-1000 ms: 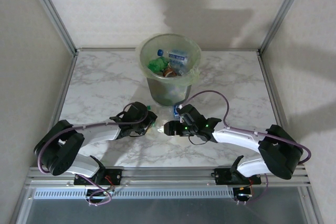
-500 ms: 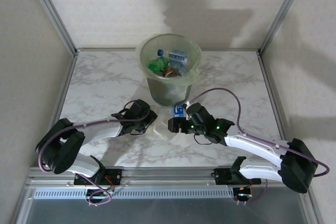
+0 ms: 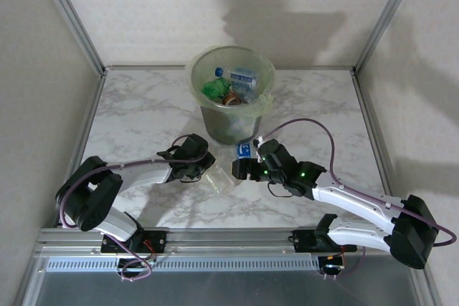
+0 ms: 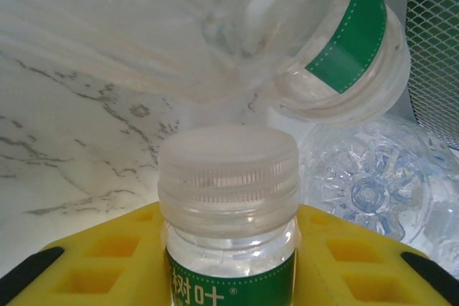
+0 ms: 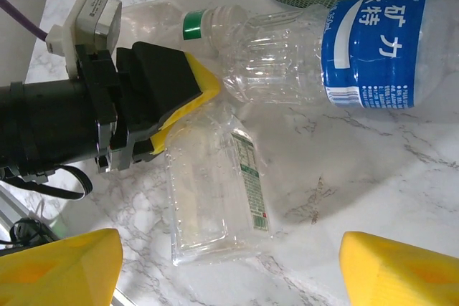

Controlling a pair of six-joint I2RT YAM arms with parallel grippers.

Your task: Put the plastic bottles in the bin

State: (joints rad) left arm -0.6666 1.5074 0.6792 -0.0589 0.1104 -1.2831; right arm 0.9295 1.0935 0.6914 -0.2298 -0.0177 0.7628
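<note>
While the green-labelled bottle [image 4: 228, 177] is clamped by its neck between the left gripper's [image 5: 195, 91] pads, a flattened clear bottle [image 5: 215, 191] lies on the table [image 3: 143, 112] between the bin [image 3: 226, 125] and the near edge. It points lengthwise away from the right gripper [image 5: 229, 266], whose fingers stand wide apart and empty just short of its end, so that arm looks farther than the left one but would close across its width. A blue-labelled bottle [image 5: 373, 55] lies crosswise beyond, by the bin's foot.

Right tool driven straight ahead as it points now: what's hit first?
Likely the flattened clear plastic bottle lying on the marble table, ahead of the right tool; depth is unclear.
</note>
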